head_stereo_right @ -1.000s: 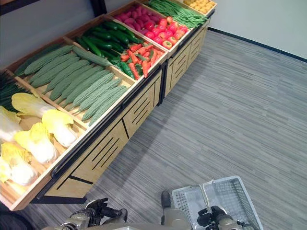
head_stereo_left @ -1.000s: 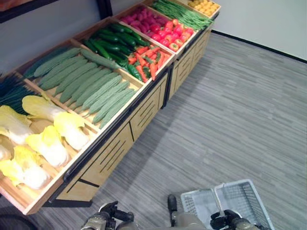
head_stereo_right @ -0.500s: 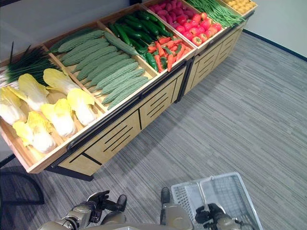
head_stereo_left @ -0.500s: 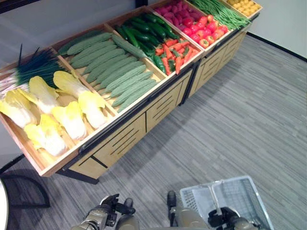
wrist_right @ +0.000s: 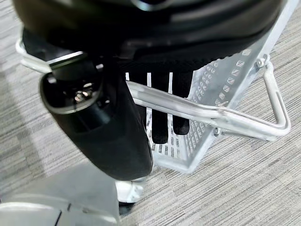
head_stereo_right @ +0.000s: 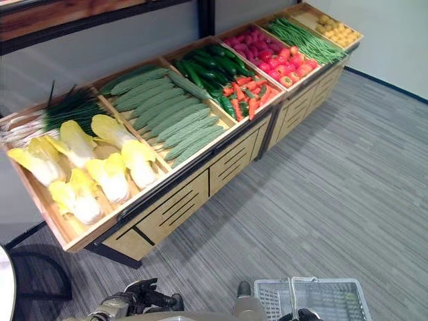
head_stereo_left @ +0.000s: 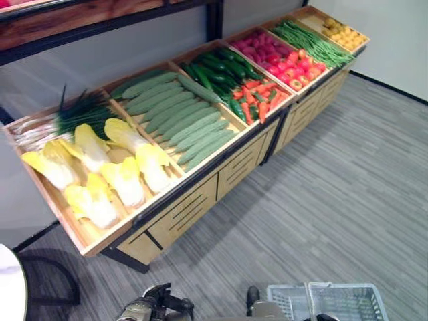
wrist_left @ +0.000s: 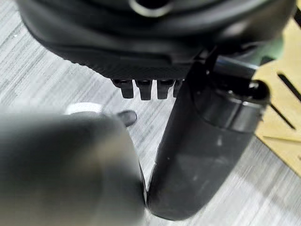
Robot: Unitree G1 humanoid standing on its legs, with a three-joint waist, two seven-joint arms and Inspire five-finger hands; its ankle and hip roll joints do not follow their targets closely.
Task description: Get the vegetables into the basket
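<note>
Well beyond the left hand (head_stereo_left: pixel 155 309), whose fingers are spread and hold nothing, the vegetables (head_stereo_left: pixel 177 120) are laid in the stand's wooden crates (head_stereo_right: pixel 79 239), while the basket (wrist_right: pixel 221 89) is hung by its handle (wrist_right: pixel 202 111) over the right hand's fingers (wrist_right: pixel 160 117); the stiff, light cucumbers are best gripped mid-length.
</note>
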